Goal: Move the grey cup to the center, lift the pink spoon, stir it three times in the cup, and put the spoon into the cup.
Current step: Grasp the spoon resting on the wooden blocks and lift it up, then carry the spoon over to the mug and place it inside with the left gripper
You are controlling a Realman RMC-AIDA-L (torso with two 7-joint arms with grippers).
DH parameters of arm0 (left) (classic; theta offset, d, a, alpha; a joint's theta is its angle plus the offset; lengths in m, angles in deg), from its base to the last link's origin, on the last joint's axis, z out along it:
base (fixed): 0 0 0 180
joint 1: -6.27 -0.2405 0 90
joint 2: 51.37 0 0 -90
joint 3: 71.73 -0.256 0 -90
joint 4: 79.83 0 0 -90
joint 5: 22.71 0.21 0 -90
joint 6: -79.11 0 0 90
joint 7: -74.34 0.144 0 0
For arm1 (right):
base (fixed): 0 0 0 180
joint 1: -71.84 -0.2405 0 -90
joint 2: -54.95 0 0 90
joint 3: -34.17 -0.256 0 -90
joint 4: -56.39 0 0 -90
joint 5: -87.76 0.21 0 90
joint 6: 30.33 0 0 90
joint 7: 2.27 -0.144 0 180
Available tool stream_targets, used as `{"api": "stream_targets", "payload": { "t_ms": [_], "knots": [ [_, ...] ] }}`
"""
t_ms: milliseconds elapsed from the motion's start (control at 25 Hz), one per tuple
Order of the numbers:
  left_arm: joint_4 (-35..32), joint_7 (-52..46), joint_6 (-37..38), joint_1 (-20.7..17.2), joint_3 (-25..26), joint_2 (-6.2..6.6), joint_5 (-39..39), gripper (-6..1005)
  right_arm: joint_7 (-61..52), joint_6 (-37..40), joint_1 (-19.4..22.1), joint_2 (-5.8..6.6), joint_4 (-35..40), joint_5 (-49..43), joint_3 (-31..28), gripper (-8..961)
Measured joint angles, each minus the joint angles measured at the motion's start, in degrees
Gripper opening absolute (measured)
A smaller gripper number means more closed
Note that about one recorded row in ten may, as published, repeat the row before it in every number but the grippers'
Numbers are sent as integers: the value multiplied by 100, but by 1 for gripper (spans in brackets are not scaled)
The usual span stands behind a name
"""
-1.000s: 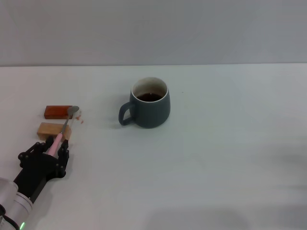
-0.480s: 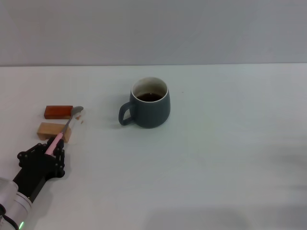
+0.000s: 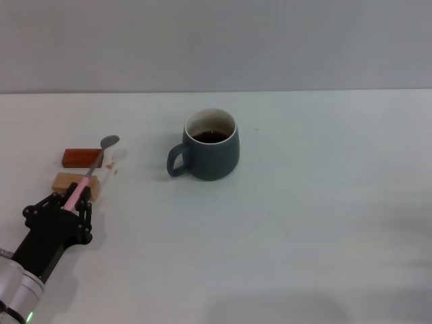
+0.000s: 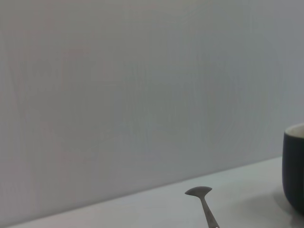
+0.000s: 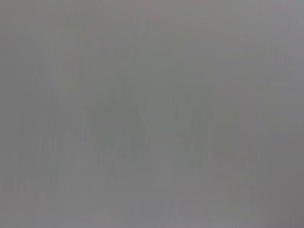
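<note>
White table (image 3: 324, 223), left pincer (image 3: 73, 200) low, clasping pink spoon (image 3: 91, 171) tilted upward

Even, soft light, no glare.
The cup (image 3: 211, 144) casts a faint shadow on the table (image 3: 304, 223); the right wrist view is featureless grey.

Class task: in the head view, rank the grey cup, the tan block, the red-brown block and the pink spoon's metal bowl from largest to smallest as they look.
1. grey cup
2. and 3. red-brown block and tan block: alike, the tan one partly hidden by the spoon
4. pink spoon, its bowl
</note>
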Motion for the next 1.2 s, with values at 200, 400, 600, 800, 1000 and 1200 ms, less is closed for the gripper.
{"api": "stream_targets", "payload": {
  "t_ms": [200, 400, 600, 800, 1000, 1200],
  "knots": [
    [274, -93, -71, 57, 0, 138, 38, 162, 0, 7, 5, 0, -2, 1, 0, -1],
    [1371, -511, -865, 76, 88, 678, 233, 162, 0, 14, 10, 0, -11, 14, -5, -1],
    [2917, -444, -2126, -117, 543, 1203, 648, 163, 0, 23, 9, 0, -10, 20, -9, -1],
    [4777, -436, -4121, -633, 1591, 1358, 1856, 163, 0, 35, 22, 0, 6, 30, -16, -1],
    [6633, -279, -6157, -943, 2067, 1432, 2615, 163, 0, 37, 28, 0, 19, 34, -47, -1],
    [7756, 523, -7632, -1020, 2307, 1389, 2609, 162, 0, 74, 85, 0, 30, 42, -70, -2]
  ]
}}
